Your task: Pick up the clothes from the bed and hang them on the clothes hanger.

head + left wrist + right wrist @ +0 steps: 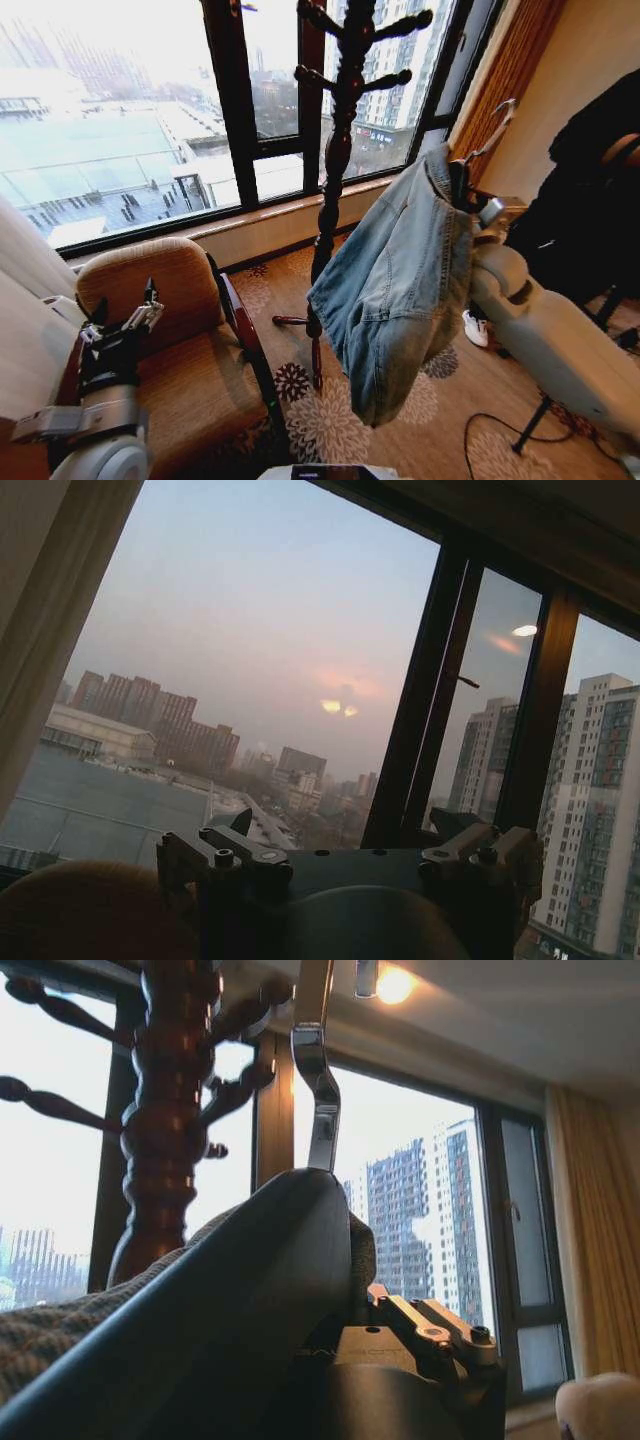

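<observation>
The denim jacket (395, 290) hung in the air from the clothes hanger (462, 185), held up by the right arm on the right side of the head view. Its collar sat at the top by the hanger's neck and the body draped down and toward the left, the hem ending above the patterned carpet (330, 420). The hanger's metal hook (492, 130) rose above the collar, well clear of the dark wooden coat stand (335, 150), which stood just to the left of the jacket in front of the window (120, 130). In the right wrist view the hook (318, 1070) pointed upward beside the stand's turned post (165, 1120), with the hanger's dark shoulder (220, 1330) and a strip of the jacket's fabric (60, 1325) close against the camera.

The right gripper (487, 212) was at the hanger's neck, partly hidden behind the jacket; its fingers were closed on the hanger, and the hanger and jacket were clearly carried there.

The left gripper (140, 318) was parked low on the left, over the brown upholstered armchair (190, 350), its fingers spread apart and holding nothing. In the left wrist view its fingers (225, 855) stood apart with the window and city buildings beyond
</observation>
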